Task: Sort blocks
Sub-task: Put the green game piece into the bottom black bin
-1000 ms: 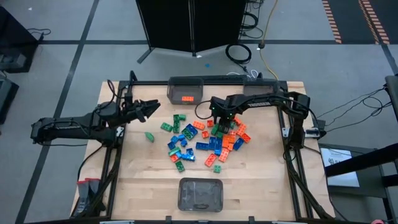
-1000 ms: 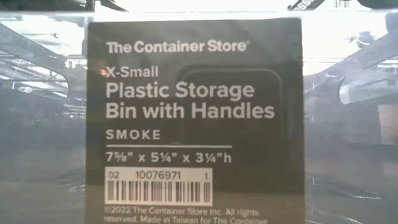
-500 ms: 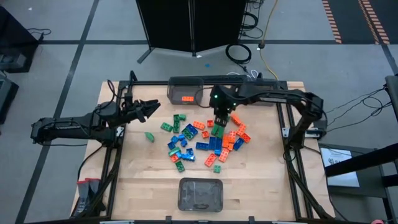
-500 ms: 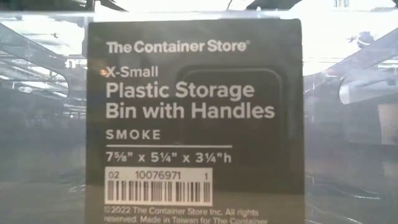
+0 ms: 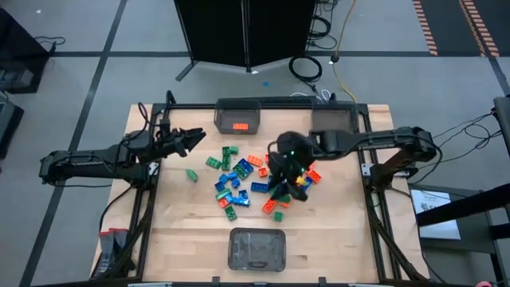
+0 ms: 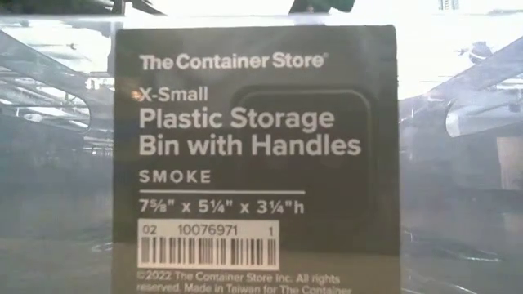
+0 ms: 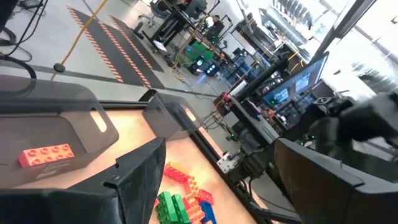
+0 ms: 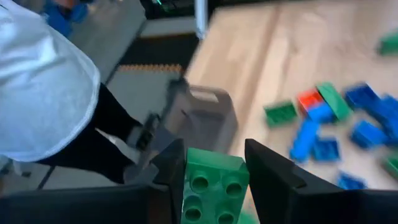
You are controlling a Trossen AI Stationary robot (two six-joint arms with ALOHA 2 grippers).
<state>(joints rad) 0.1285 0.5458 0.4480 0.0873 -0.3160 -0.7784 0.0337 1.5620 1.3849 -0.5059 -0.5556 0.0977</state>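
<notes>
1. Green brick [image 8: 212, 186] sits clamped between the right gripper [image 5: 285, 170] jaws, studs facing the wrist camera, above the heap of blocks [image 5: 259, 180] mid-bench.
2. Three grey bins ring the pile: one at the near edge [image 5: 256, 249], two at the far edge, one [image 5: 238, 116] already holding an orange brick [image 7: 45, 154].
3. Near-edge bin lies ahead of the laden jaws, likely the next stop.
4. Left gripper [image 5: 190, 139] waits at the bench's left side, jaws spread, empty.
</notes>
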